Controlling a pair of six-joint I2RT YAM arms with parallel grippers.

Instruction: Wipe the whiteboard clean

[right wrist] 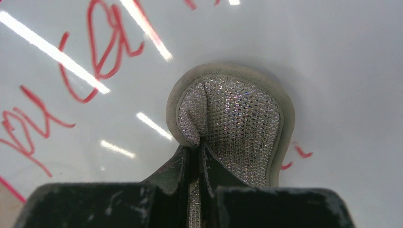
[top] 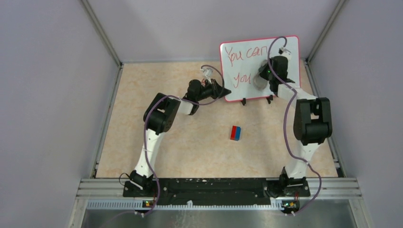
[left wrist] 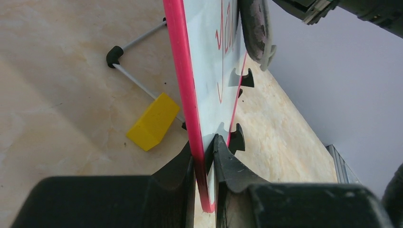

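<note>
Beige tabletop (top: pixel 142 95), grey walls (top: pixel 47 95). Left tool (left wrist: pixel 204 152) pinches the lower left edge of the upright whiteboard (top: pixel 237 90) at the back right. Right tool (right wrist: pixel 198 149) grips a glittery pad (right wrist: pixel 237 114) against it; press flat, sweep over the red writing (right wrist: pixel 102 52).

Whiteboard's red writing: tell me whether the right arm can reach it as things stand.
Probably yes. The right pincer holds a pad against the whiteboard, red writing lies beside it with nothing between, and the left pincer grips only the frame edge.
</note>
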